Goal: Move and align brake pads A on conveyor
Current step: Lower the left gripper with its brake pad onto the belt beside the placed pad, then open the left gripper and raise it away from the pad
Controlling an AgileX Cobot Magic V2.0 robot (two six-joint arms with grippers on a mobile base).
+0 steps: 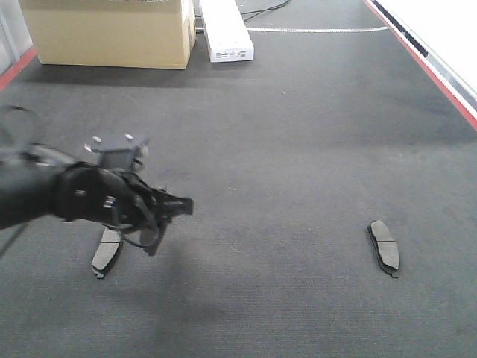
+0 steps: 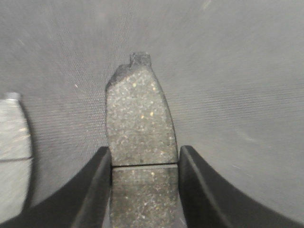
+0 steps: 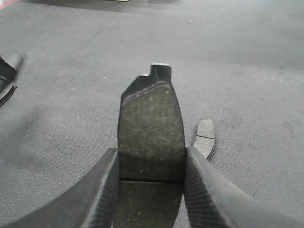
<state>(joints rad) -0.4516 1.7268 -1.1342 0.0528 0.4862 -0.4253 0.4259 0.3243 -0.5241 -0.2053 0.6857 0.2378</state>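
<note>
The conveyor (image 1: 298, 134) is a dark grey felt belt with red side edges. My left gripper (image 2: 144, 154) is shut on a brake pad A (image 2: 140, 118), its centre groove level with the fingertips. In the front view that gripper (image 1: 175, 207) hangs low over the belt at the left. Just beside it, another pad (image 1: 106, 250) lies flat on the belt; it shows pale in the left wrist view (image 2: 14, 142). My right gripper (image 3: 151, 156) is shut on a second held pad (image 3: 151, 118). A further pad (image 1: 384, 246) lies on the belt at the right, and shows past the right fingers (image 3: 205, 137).
A cardboard box (image 1: 112, 30) and a long white box (image 1: 227, 30) stand at the belt's far end. The red belt edge (image 1: 440, 82) runs along the right, with a pale surface beyond it. Part of the left arm (image 3: 7, 71) shows at the right wrist view's left edge.
</note>
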